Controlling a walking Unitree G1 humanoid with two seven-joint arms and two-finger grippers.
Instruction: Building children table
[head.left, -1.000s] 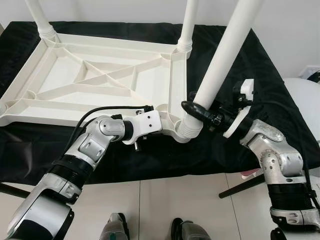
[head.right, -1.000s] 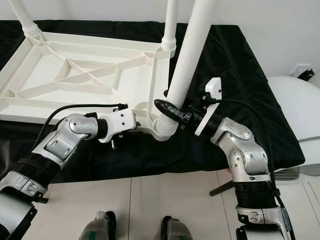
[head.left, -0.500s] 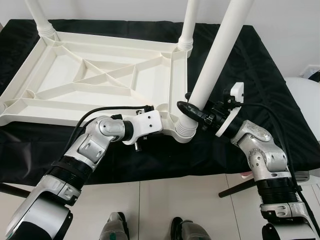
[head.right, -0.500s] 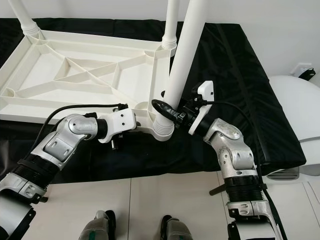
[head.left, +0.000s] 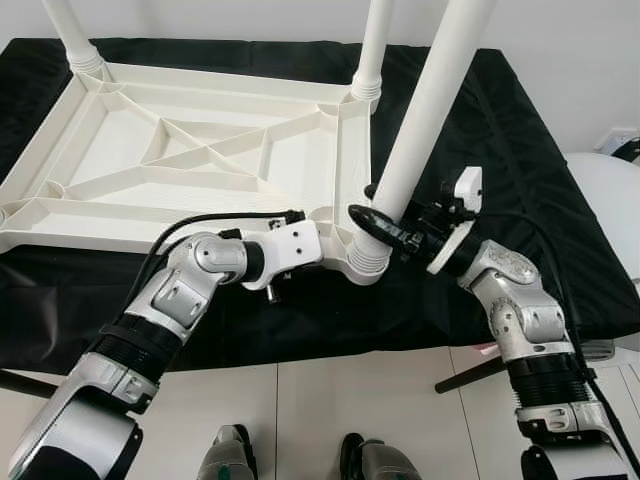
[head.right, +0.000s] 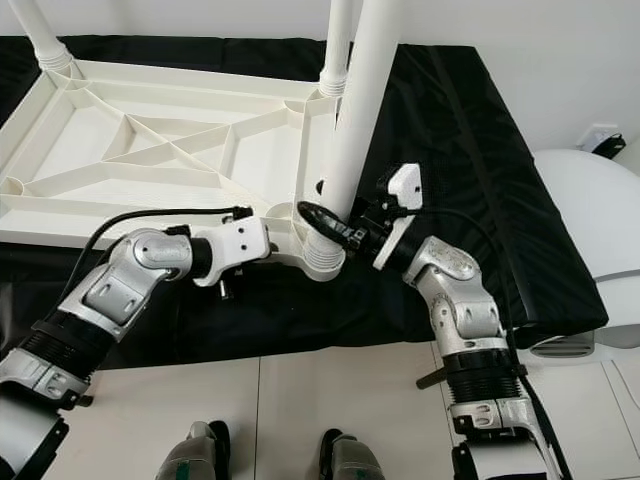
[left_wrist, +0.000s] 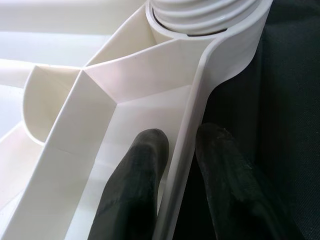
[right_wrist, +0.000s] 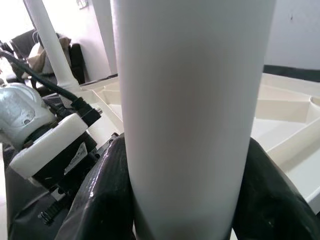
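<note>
An upside-down white table top (head.left: 150, 236) lies on a black cloth. Two white legs stand in its far corners (head.left: 372, 50) (head.left: 70, 35). A third leg (head.left: 420, 130) stands in the ribbed socket (head.left: 368, 262) at the near right corner, leaning slightly right. My right gripper (head.left: 385, 225) is shut on this leg just above the socket; in the right wrist view its black fingers (right_wrist: 102, 195) wrap both sides of the leg (right_wrist: 192, 100). My left gripper (left_wrist: 180, 150) is shut on the table top's thin rim (left_wrist: 190, 110) beside that socket, one finger on each side.
The black-covered work surface (head.left: 520, 140) ends near my body, with pale floor tiles (head.left: 330, 400) below. A white rounded object (head.left: 610, 200) sits to the right, and a dark stand leg (head.left: 470, 372) crosses the floor under my right arm.
My right gripper has shifted left with the leg, which now stands more upright over the corner socket. The left gripper has kept its hold on the rim.
</note>
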